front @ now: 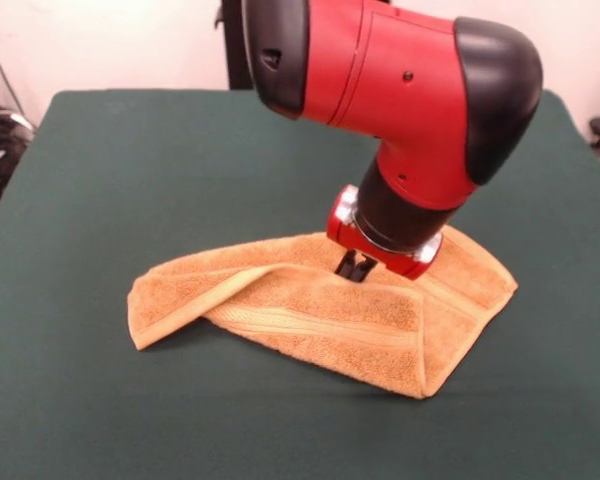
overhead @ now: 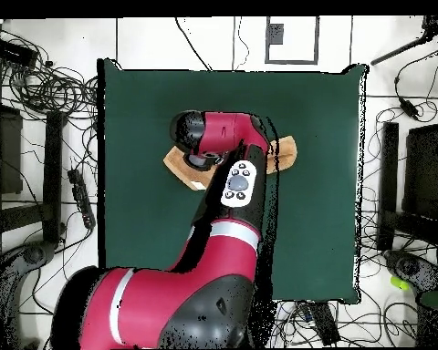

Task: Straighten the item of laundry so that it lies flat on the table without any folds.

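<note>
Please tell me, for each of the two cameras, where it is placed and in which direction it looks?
Front view: across the table, facing the robot; the arm descends from above, gripper at the towel.
Overhead view: above, looking straight down; base at the bottom, arm covering most of the towel.
Shared: towel, table and arm, turned half round between them.

We see towel [front: 320, 310]: orange-tan, fuzzy, with flat stripe bands near edges. Surface [front: 130, 160]: plain dark green all over. Arm [front: 400, 90]: bright red with black parts, grey button pad on top. We see fingers [front: 355, 267]: black, under red wrist with silver ring.
</note>
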Motion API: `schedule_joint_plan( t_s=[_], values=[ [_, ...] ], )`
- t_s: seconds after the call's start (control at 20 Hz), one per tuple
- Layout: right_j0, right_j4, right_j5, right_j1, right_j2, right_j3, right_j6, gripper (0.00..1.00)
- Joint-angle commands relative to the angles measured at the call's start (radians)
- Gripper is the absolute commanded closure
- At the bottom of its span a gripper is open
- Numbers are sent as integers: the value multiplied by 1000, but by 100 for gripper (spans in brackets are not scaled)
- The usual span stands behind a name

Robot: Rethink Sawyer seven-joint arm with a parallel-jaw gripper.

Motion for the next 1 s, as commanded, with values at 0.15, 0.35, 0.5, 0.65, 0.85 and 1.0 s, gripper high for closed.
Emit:
schedule_joint_plan(
  t_s=[0.15,0.35,0.5,0.65,0.85,1.0],
  values=[
    [-10,0,-258,193,100,-19,202,100],
    [-21,-16,-274,231,91,-73,188,100],
    [-27,-18,-247,278,75,-148,194,100],
    [-40,-20,-231,317,64,-213,197,100],
    [-52,-49,-268,348,61,-258,169,100],
    [-60,-65,-271,375,55,-300,161,100]
  ],
)
